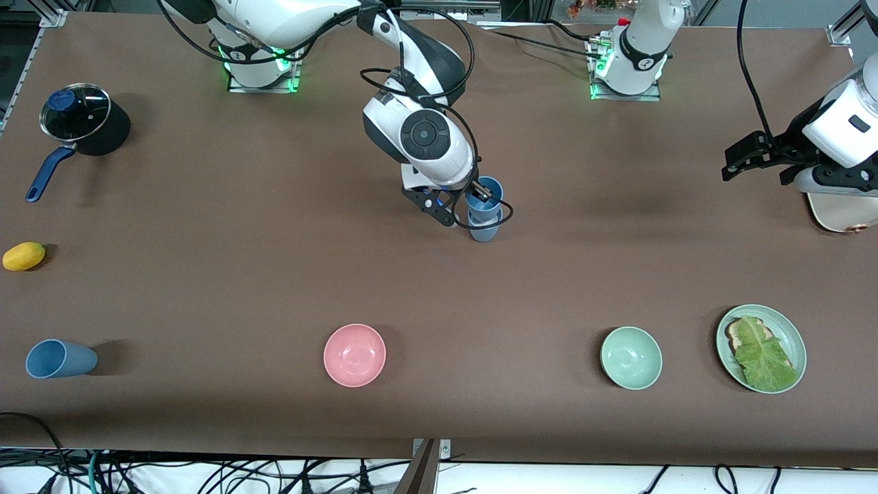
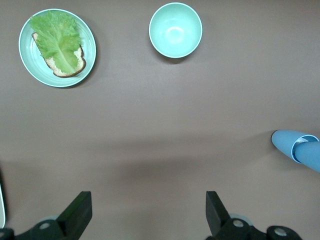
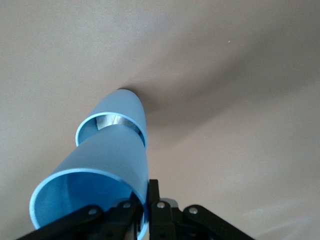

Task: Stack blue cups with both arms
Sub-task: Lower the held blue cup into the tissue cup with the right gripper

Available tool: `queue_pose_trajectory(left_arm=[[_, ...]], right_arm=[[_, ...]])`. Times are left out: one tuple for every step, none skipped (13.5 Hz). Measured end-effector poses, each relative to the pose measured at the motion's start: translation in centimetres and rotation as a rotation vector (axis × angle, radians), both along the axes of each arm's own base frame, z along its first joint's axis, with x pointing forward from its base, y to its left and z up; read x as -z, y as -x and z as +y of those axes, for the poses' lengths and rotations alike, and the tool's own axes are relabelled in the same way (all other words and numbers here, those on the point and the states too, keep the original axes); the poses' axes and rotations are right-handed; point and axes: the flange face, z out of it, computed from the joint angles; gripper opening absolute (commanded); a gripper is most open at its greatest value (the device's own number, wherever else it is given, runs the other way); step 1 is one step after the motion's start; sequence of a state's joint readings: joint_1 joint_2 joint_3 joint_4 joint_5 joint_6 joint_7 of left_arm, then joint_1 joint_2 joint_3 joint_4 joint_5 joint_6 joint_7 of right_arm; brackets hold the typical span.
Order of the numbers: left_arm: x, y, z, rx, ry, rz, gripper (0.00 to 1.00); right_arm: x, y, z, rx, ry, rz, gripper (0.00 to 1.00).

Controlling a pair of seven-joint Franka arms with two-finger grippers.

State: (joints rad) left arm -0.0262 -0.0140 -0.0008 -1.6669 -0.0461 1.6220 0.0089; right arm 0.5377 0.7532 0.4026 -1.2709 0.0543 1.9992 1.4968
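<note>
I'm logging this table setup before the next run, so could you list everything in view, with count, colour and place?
Stacked cups: two, blue, mid-table, upper cup partly nested in the lower one.
Lone cup: one, blue, near edge at the right arm's end.
Pink bowl: one, near edge.
Green bowl: one, pale green, near edge.
Plate: one, pale green, holding bread and lettuce, left arm's end.
Pot: one, black, glass lid, blue handle.
Lemon: one, yellow.
Right gripper: shut on the upper cup's rim.
Left gripper: open, waiting above bare table.
</note>
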Motion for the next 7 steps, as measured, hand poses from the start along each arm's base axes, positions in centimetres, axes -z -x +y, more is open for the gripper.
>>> queue_pose_trajectory(left_arm=[[0.0,0.0,0.01,0.0,0.0,0.0,1.0],[0.0,0.0,0.01,0.0,0.0,0.0,1.0],[-0.01,0.0,0.01,0.0,0.0,0.0,1.0],[0.01,-0.01,0.02,0.0,0.0,0.0,1.0],[0.08,-0.04,0.02,0.0,0.0,0.002,1.0],[0.17,-0.11,0.0,0.0,0.0,0.003,1.0],[0.12,-0.19,-0.02,0.0,0.0,0.002,1.0]], right_arm=[[0.06,0.0,0.0,0.0,0.0,0.0,0.0],[0.05,0.04,0.04,-0.001,0.0,0.0,0.0],[0.04,0.06,0.07,-0.001,0.0,0.0,0.0],[0.03,0.01,0.08,0.0,-0.002,-0.003,0.0],[0.04,-0.15,0.08,0.004,-0.008,-0.009,0.0],[0.11,-0.38,0.09,0.011,-0.016,-0.018,0.0],[0.33,-0.61,0.09,0.017,-0.023,-0.025,0.0]])
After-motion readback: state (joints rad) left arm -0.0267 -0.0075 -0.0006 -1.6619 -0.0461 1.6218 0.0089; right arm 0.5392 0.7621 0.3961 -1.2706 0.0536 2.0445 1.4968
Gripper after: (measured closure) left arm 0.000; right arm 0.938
